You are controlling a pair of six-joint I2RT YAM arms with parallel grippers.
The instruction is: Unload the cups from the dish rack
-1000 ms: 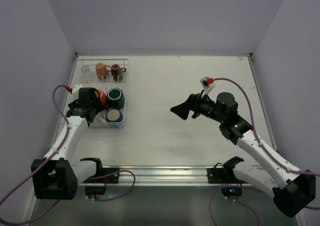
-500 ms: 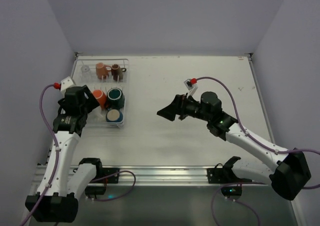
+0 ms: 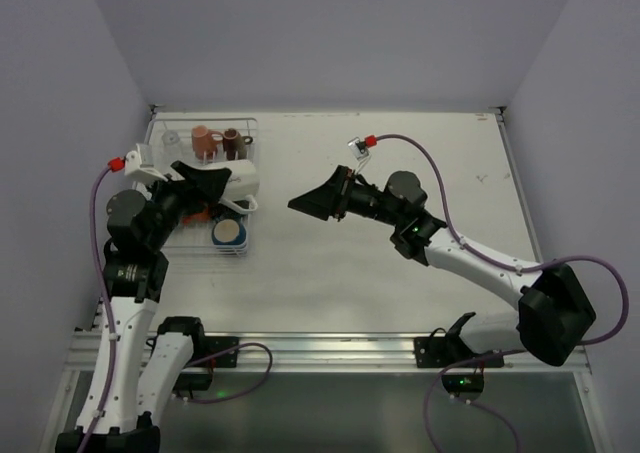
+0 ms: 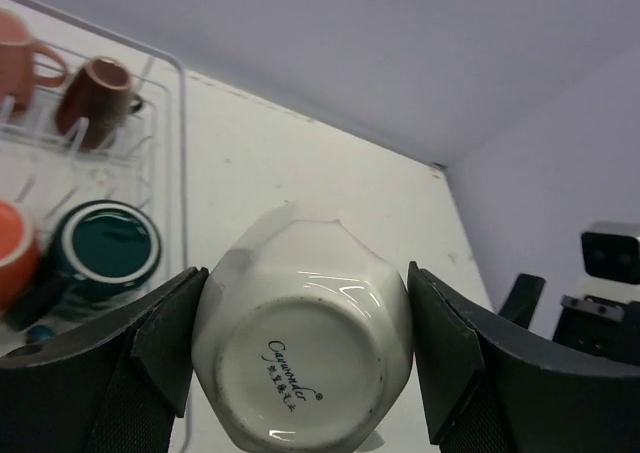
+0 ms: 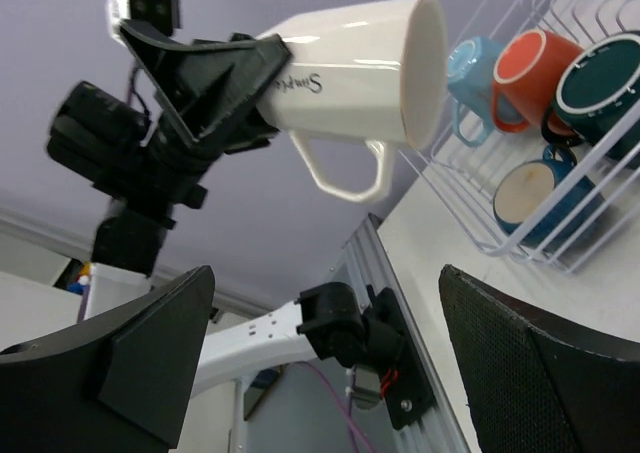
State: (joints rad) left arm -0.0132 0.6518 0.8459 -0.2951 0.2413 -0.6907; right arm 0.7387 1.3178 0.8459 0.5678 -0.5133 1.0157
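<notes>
— Cups, left to right. What sits in the rack (image 3: pixel 205 121)?
— Seven. Rack is far left, toward the back. Back row: glass (image 3: pixel 171 140), pink cup (image 3: pixel 203 139), brown cup (image 3: pixel 233 143). Nearer rows: blue cup (image 5: pixel 470 68), orange cup (image 5: pixel 527 68), green cup (image 5: pixel 610 78), navy cup (image 3: pixel 229 233), tipped with bases showing.
— And the eighth?
— White cup (image 3: pixel 238 181), off the rack, in the air over its right edge. Left gripper (image 4: pixel 305 348) is clamped across the base end. Cup lies level, mouth aimed right, handle (image 5: pixel 345 168) hanging below.
— Right gripper (image 3: pixel 305 203)?
— Mid-table, jaws spread wide, nothing in them. It faces the cup's mouth, clearly apart from it.
— How will the white cup handle?
— Glazed ceramic by the look: stiff, slick, likely to chip or break if dropped. Moderate weight, I judge. Faceted walls give flat spots for pads.
— Where to take it?
— Across the free mouth end, one pad on each side wall, clear of the handle. Handle loop looks too narrow and awkward for these jaws. Left grip should hold until the other is firm.
</notes>
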